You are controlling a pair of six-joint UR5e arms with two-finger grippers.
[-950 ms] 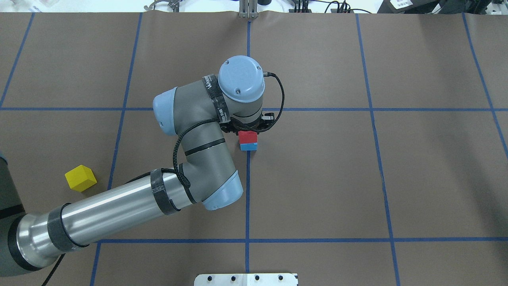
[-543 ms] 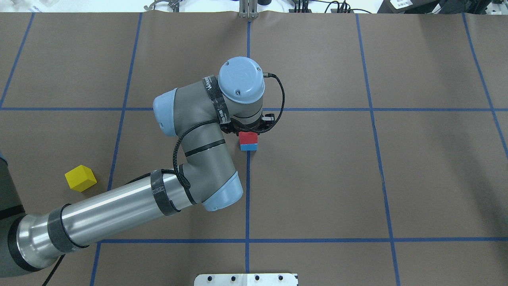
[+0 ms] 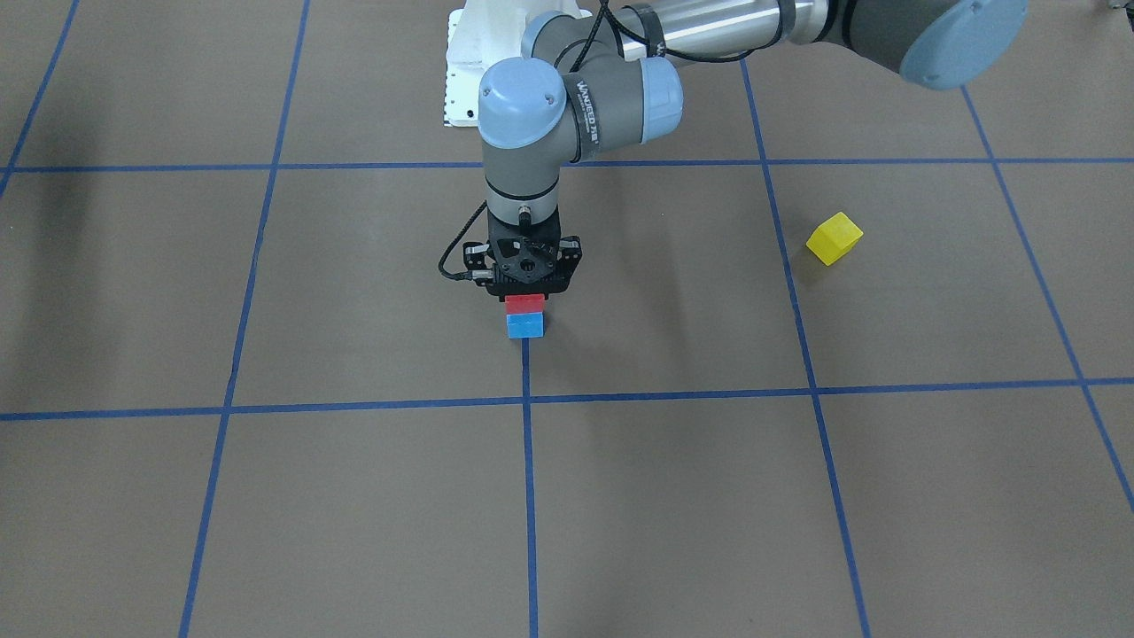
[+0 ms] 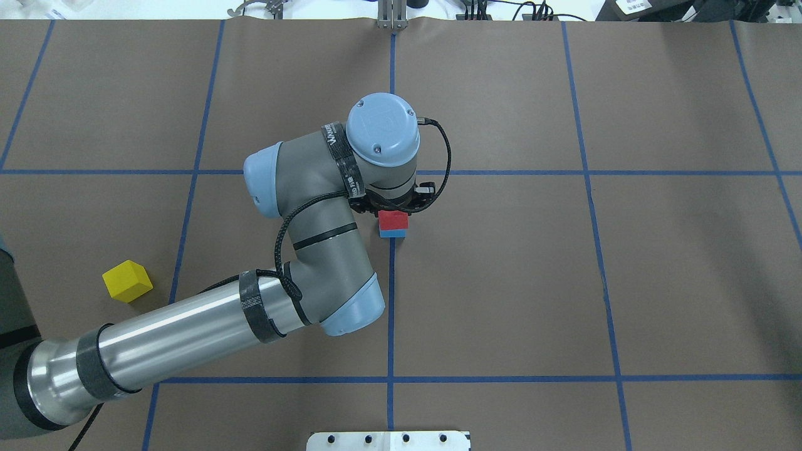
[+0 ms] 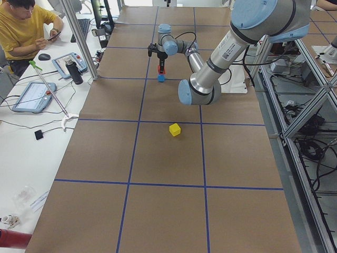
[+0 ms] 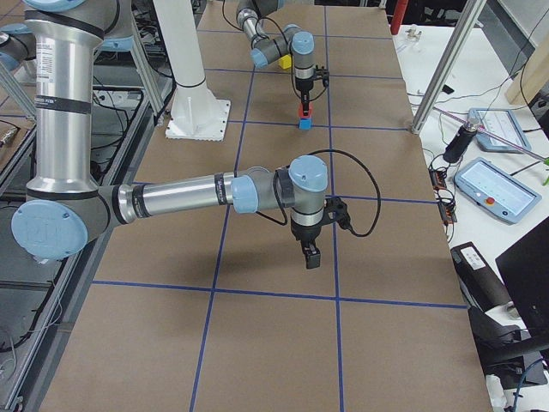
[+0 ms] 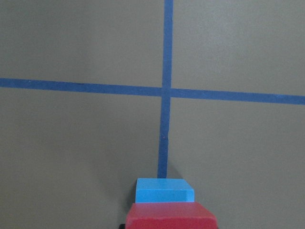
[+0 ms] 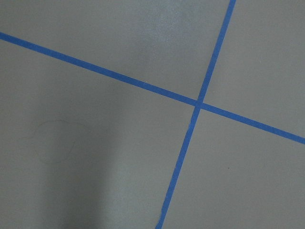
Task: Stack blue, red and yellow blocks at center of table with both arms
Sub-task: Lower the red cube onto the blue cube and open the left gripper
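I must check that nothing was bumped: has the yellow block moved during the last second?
No. The yellow block lies at the same spot, just left of the same blue tape line on the table.

The table is a flat brown-grey, ruled into large squares by thin blue tape lines. The three blocks are plain and matte: a red block, a light blue block and a bright yellow block. The left arm has silver tubes, grey joints with pale blue caps and a black cable, and the pedestal is white.
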